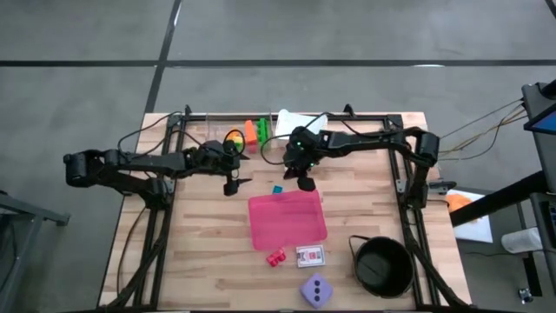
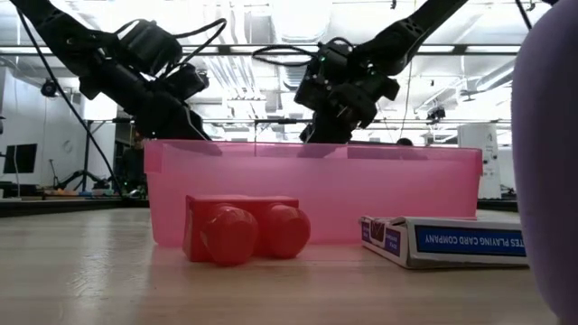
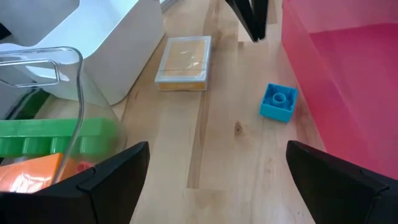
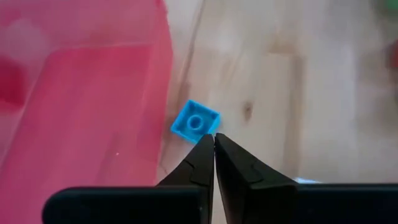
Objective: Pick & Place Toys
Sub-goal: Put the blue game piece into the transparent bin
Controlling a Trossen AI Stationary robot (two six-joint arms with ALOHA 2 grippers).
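A small blue brick (image 1: 278, 189) lies on the wood just beyond the far edge of the pink tray (image 1: 287, 219); it also shows in the left wrist view (image 3: 278, 102) and the right wrist view (image 4: 196, 122). My right gripper (image 1: 306, 183) is shut and empty; it hovers just right of this brick, and its tips (image 4: 214, 138) are close to it. My left gripper (image 1: 233, 184) is open and empty (image 3: 217, 149), left of the brick. A red brick (image 1: 276, 257) and a lilac die (image 1: 317, 289) lie near the tray's near side.
A clear container (image 3: 56, 81) at the far edge holds green (image 1: 262, 130) and orange (image 1: 250, 133) bricks, beside a white box (image 1: 291, 122). A yellow card pack (image 3: 183, 62) lies near it. A playing-card box (image 1: 310, 256) and a black bowl (image 1: 382, 265) stand at the near right.
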